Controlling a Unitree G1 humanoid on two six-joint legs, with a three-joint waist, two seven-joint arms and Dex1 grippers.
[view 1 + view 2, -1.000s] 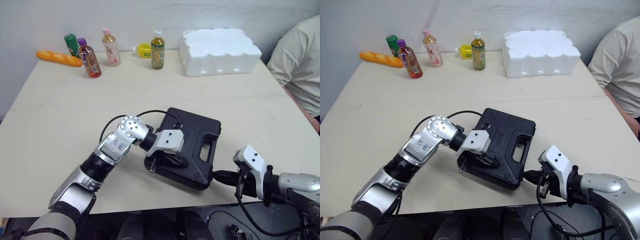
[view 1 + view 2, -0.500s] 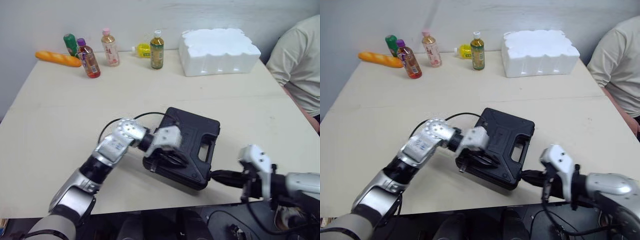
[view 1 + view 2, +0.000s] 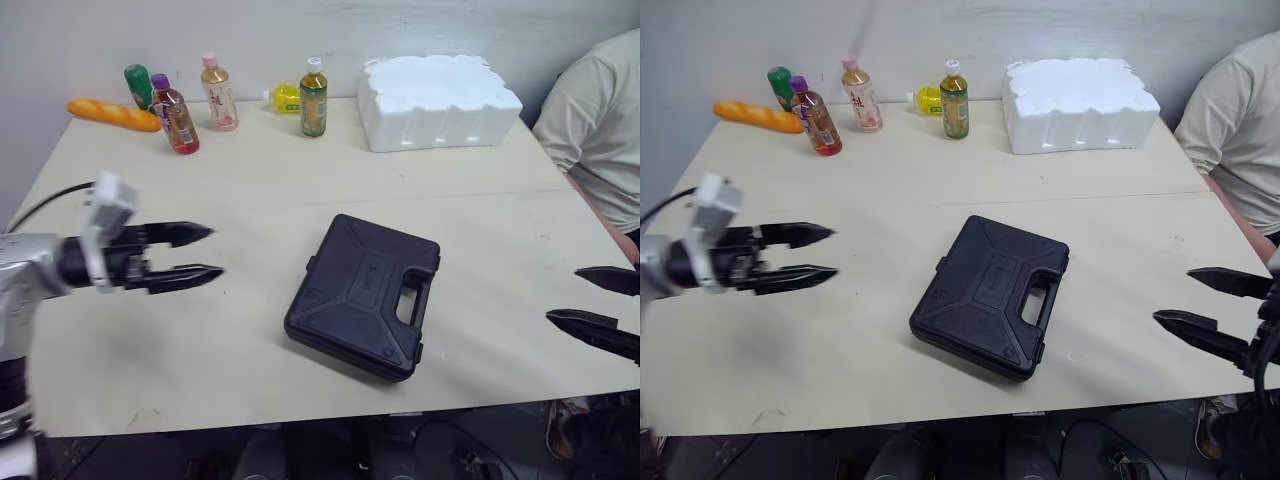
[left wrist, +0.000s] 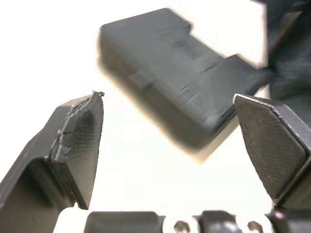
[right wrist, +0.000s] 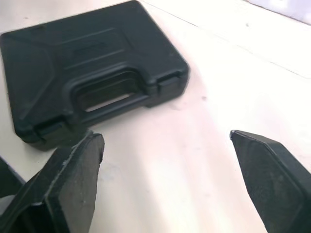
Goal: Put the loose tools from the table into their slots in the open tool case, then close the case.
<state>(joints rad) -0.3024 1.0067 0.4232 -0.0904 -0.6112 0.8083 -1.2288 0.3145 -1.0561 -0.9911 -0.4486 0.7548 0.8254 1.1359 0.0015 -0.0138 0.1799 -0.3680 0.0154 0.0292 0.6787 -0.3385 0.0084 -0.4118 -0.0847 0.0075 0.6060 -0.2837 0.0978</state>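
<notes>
The left gripper (image 3: 208,252) has two tapered black fingers, a white block housing (image 3: 110,202) and a silver forearm (image 3: 22,276) with a black cable (image 3: 50,196). Cross-hatched pads (image 4: 83,141) line its fingers. The right gripper (image 3: 566,295) has matching black fingers.

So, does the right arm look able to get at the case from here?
Probably yes. The right gripper is open at the table's right edge, pointing toward the closed case, with just bare tabletop between them. The left gripper is off on the case's other side, out of the way.
</notes>
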